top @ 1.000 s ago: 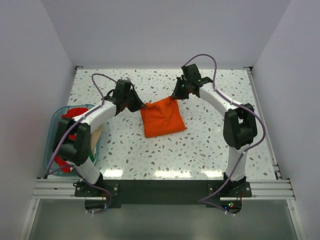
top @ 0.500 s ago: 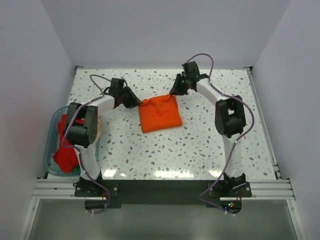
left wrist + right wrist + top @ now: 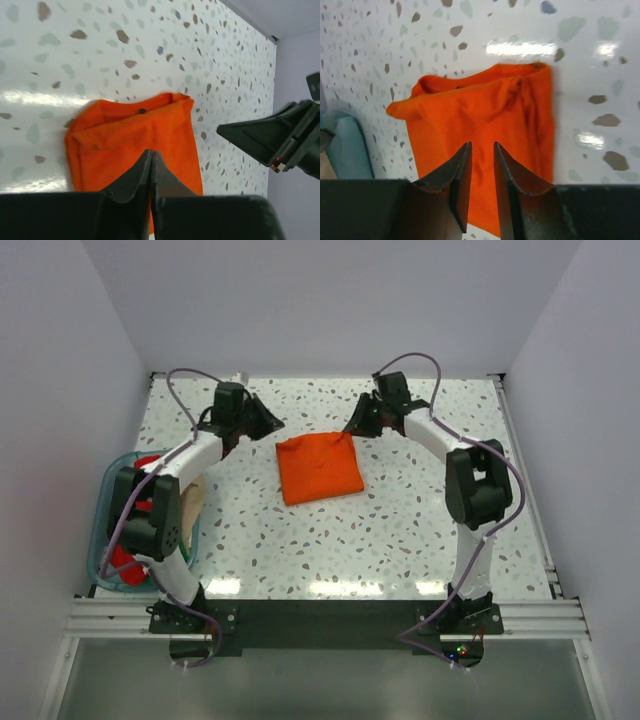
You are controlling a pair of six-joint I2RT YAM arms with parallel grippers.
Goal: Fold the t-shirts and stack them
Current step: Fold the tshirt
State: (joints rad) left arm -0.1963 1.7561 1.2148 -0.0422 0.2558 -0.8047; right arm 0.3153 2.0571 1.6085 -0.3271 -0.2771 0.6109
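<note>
The bright orange t-shirt (image 3: 318,468) lies folded into a rough square on the speckled table, at the middle towards the back. My left gripper (image 3: 272,424) is shut and empty, just off the shirt's far-left corner and apart from it; in the left wrist view its tips (image 3: 151,152) hover over the shirt (image 3: 130,132). My right gripper (image 3: 352,428) is at the far-right corner, slightly open, with nothing between the tips (image 3: 481,145) above the shirt (image 3: 485,112). A red t-shirt (image 3: 122,558) and a beige one (image 3: 193,502) lie in the tub.
A translucent teal tub (image 3: 100,540) stands at the table's left edge beside the left arm; its corner shows in the right wrist view (image 3: 347,150). The right gripper's dark body (image 3: 270,137) shows in the left wrist view. White walls enclose the table.
My left gripper has let go of the shirt's far-left corner and drawn away towards the back. The shirt has shifted towards the back and settled flat. The right gripper stays at the far-right corner.
</note>
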